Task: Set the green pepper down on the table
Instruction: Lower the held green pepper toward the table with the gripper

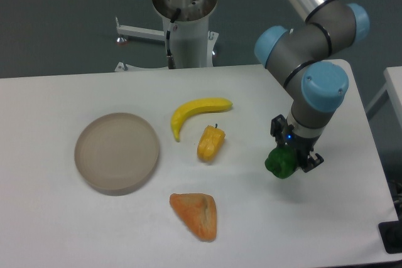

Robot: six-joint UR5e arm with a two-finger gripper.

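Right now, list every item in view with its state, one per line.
green pepper: held in the gripper, at the table's right side; it is clear of the surface.
gripper: jaws shut on the green pepper.
yellow pepper: lying on its side, free.
banana: lying flat, just above the yellow pepper.
plate: upright, nothing on it.
orange wedge: lying flat near the front edge.
table: bearing all of these but the gripper and the green pepper.

I see a round beige-grey plate on the left. Right of it lies a banana, and just below the banana's right half sits a yellow-orange pepper, close to it. Nearer me, below the pepper and apart from it, lies an orange wedge of bread.
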